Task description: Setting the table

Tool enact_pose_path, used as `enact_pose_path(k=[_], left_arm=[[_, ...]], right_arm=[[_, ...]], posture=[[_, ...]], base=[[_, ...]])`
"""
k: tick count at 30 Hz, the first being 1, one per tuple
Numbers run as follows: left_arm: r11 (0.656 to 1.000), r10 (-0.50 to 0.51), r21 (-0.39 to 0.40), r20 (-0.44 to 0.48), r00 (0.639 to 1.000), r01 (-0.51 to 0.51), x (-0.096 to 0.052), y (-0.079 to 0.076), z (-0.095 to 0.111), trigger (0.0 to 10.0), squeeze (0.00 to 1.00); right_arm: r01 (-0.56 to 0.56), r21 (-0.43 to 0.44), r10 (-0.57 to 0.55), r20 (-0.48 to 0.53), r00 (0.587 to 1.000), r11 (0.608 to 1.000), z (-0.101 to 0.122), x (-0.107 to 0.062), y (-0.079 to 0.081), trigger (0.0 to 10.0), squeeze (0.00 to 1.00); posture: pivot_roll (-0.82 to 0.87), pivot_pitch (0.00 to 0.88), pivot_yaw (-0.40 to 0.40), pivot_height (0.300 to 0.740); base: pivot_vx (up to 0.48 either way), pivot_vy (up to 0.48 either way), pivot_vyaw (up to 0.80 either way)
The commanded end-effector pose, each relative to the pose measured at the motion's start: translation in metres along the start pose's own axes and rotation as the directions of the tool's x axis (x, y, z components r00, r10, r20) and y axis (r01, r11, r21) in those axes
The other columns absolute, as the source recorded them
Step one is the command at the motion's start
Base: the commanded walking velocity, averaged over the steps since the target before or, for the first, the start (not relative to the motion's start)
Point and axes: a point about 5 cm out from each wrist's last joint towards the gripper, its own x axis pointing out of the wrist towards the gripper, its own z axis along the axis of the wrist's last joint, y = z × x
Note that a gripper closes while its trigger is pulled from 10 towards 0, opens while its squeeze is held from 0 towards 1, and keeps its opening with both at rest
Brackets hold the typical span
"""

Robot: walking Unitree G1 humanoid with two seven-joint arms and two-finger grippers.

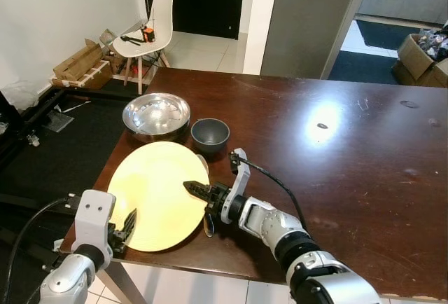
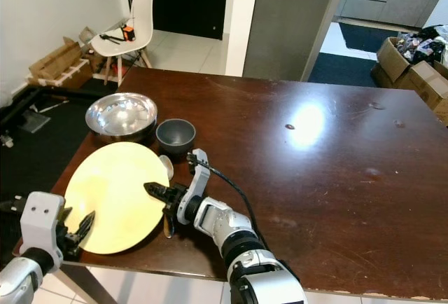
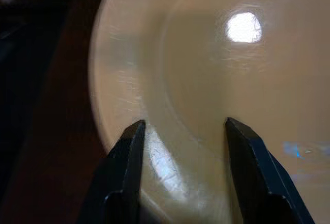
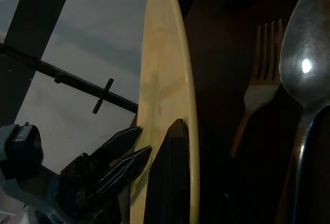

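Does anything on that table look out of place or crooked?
Yes, the yellow plate: it is held up off the table by the right gripper instead of lying on it. Both end effectors, left and right, are at its rim. Nothing looks spilled or broken.

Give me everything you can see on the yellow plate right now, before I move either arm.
The yellow plate is large, round, pale yellow and glossy, apparently ceramic or melamine, with a shallow well and broad rim. It is held above the near left corner of the dark wooden table. The left gripper is open at its near-left rim; the right gripper holds its right edge. A fork and spoon lie alongside; the steel bowl stands beyond.
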Motion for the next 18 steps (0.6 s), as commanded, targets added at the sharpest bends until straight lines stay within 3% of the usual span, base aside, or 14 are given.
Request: enact_pose_path(k=[1,2,3,5,8,9,10,13,17,18], left_arm=[[0.997,-0.079,-0.017,0.018,0.997,0.079,0.003,-0.009,0.013,10.0,0.00],[0.993,-0.113,-0.019,0.057,0.992,0.114,0.003,-0.011,0.026,10.0,0.00],[0.993,-0.113,-0.019,0.057,0.992,0.114,0.003,-0.011,0.026,10.0,0.00],[0.978,-0.208,-0.002,0.141,0.968,0.211,-0.001,-0.017,0.055,10.0,0.00],[0.962,-0.272,0.023,0.180,0.945,0.272,-0.005,-0.020,0.072,10.0,0.00],[0.942,-0.335,0.058,0.216,0.917,0.331,-0.011,-0.022,0.091,10.0,0.00],[0.942,-0.335,0.058,0.216,0.917,0.331,-0.011,-0.022,0.091,10.0,0.00],[0.900,-0.437,0.127,0.284,0.854,0.418,-0.031,-0.022,0.129,10.0,0.00],[0.906,-0.416,0.076,0.353,0.838,0.417,-0.038,-0.020,0.145,10.0,0.00],[0.923,-0.355,0.008,0.405,0.843,0.385,-0.036,-0.020,0.152,10.0,0.00]], right_arm=[[-0.084,0.013,0.084,0.025,0.996,0.996,-0.001,0.016,0.019,0.0,0.00],[-0.079,0.011,0.079,0.034,0.996,0.997,0.000,0.016,0.018,0.0,0.00],[-0.079,0.011,0.079,0.034,0.996,0.997,0.000,0.016,0.018,0.0,0.00],[-0.072,-0.004,0.072,0.055,0.996,0.997,0.004,0.013,0.017,0.0,0.00],[-0.070,-0.023,0.071,0.067,0.995,0.997,0.007,0.012,0.016,0.0,0.00],[-0.072,-0.039,0.075,0.088,0.993,0.997,0.011,0.009,0.016,0.0,0.00],[-0.072,-0.039,0.075,0.088,0.993,0.997,0.011,0.009,0.016,0.0,0.00],[-0.087,-0.085,0.100,0.159,0.982,0.993,0.022,-0.001,0.019,0.0,0.00],[-0.103,-0.122,0.127,0.209,0.970,0.987,0.028,-0.010,0.026,0.0,0.00],[-0.119,-0.155,0.153,0.226,0.962,0.981,0.030,-0.019,0.034,0.0,0.00]], posture=[[0.13,0.027,0.027,0.740],[0.13,0.026,0.028,0.740],[0.13,0.026,0.028,0.740],[0.13,0.025,0.029,0.740],[0.12,0.022,0.033,0.740],[0.12,0.021,0.038,0.740],[0.12,0.021,0.038,0.740],[0.10,0.020,0.050,0.740],[0.10,0.018,0.050,0.740],[0.10,0.017,0.041,0.740]], base=[[0.000,0.000,0.00],[0.000,0.000,0.00],[0.000,0.000,0.00],[0.000,0.000,0.00],[0.000,0.000,0.00],[0.000,0.000,0.00],[0.000,0.000,0.00],[0.000,0.000,0.00],[0.000,0.000,0.00],[0.000,0.000,0.00]])
